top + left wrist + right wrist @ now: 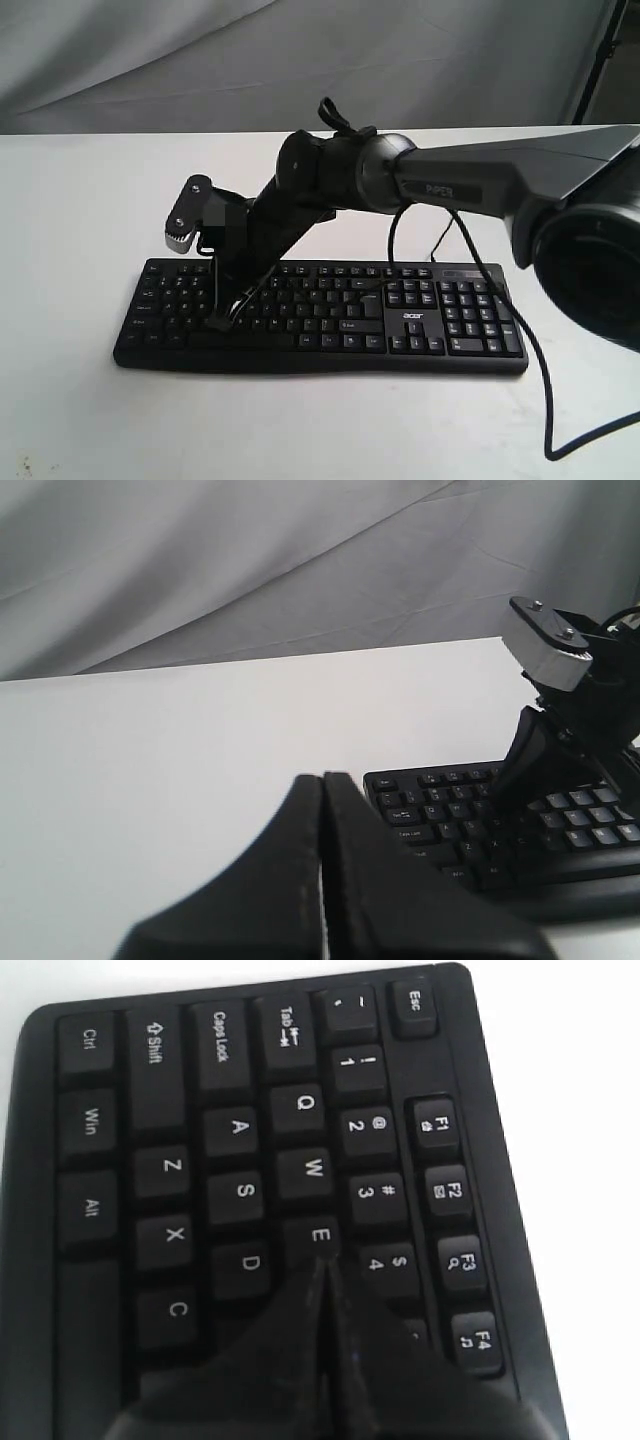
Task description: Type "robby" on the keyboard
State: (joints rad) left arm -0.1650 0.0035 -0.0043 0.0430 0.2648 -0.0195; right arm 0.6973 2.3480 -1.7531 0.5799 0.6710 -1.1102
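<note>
The black keyboard (pixel 400 300) with white legends lies flat on the white table. My right arm reaches across it to its left half. The right gripper (pixel 218 322) points down, fingers pressed together with nothing between them. In the right wrist view the right gripper (pixel 320 1265) has its tips at the edge of the E key (pixel 318 1235), and its fingers cover the keys just past E on the keyboard (pixel 240 1130). The left gripper (pixel 322 780) is shut and empty, held off the Esc end of the keyboard (pixel 440 800). It does not show in the exterior view.
The white table (pixel 80 200) extends all round the keyboard. A black cable (pixel 545 400) runs over the number pad side and trails onto the table at the right. A grey cloth backdrop (pixel 150 60) hangs behind the table's far edge.
</note>
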